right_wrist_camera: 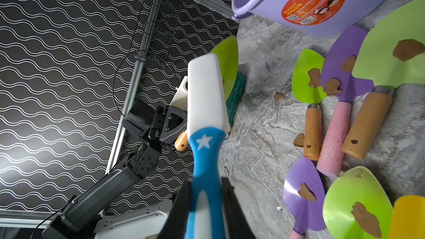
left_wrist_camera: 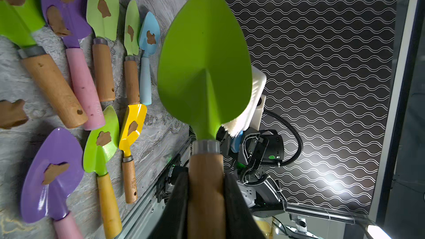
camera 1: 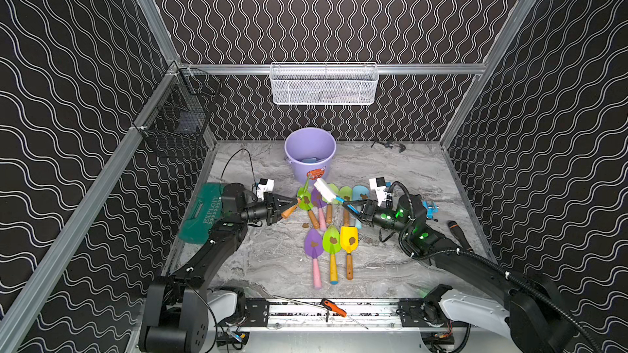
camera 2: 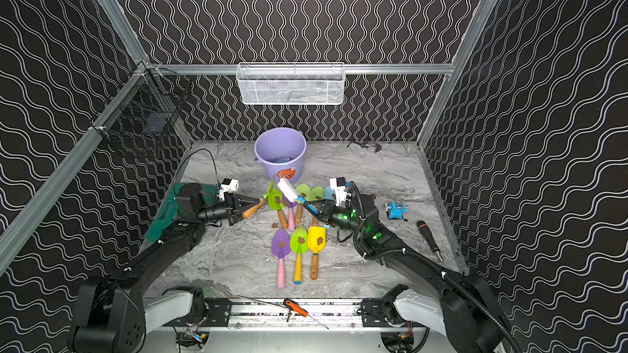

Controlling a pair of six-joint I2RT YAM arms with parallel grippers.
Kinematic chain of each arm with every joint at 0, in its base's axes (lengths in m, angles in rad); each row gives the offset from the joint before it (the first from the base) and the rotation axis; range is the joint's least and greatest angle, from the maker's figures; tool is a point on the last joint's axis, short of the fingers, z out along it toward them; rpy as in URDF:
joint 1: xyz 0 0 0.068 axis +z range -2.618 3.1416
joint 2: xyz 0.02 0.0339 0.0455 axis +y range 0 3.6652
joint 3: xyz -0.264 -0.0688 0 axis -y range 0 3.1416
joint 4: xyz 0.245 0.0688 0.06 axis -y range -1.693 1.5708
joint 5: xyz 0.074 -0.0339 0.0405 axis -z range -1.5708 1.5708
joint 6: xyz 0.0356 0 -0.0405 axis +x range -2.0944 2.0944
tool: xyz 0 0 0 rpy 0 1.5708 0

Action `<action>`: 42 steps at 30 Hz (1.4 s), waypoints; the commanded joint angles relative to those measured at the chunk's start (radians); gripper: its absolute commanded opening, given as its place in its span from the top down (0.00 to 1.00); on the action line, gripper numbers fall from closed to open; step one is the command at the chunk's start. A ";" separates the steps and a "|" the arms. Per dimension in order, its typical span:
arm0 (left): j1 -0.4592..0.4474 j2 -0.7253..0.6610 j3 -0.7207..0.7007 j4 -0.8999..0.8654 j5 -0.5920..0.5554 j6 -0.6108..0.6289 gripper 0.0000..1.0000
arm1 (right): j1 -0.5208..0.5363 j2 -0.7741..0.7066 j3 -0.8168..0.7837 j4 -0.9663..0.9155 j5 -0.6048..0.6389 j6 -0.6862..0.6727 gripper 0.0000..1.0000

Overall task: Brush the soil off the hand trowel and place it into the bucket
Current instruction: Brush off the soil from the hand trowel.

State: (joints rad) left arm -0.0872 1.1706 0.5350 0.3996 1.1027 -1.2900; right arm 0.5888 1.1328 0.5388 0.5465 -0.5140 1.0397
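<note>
- In both top views, the left gripper (camera 1: 293, 204) is clamping the wooden handle of the green hand trowel (camera 1: 287, 213), tilting it edge-on above the table (camera 1: 265, 259) just in front of the bucket (camera 1: 297, 168); the right gripper (camera 1: 352, 206), closed on the brush (camera 1: 324, 189), is holding its white head just short of the blade.
- The left wrist view alone is showing the blade's broad face, glossy bare green, bristles peeking from behind.
- The right wrist view is adding the bucket's orange sticker (right_wrist_camera: 315, 3) and soil (right_wrist_camera: 407, 49) sitting on other trowels (right_wrist_camera: 340, 70) lying alongside.
</note>
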 commanded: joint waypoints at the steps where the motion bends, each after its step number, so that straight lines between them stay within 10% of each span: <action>1: 0.001 0.000 -0.001 0.084 0.006 -0.039 1.00 | 0.002 0.016 0.017 0.086 -0.003 0.017 1.00; 42: 0.001 -0.018 0.031 -0.050 0.008 0.060 1.00 | 0.123 0.116 -0.058 0.110 0.053 0.012 1.00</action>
State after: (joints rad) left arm -0.0868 1.1576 0.5499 0.3843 1.1004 -1.2968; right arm 0.7124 1.2629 0.4709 0.6434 -0.4751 1.0615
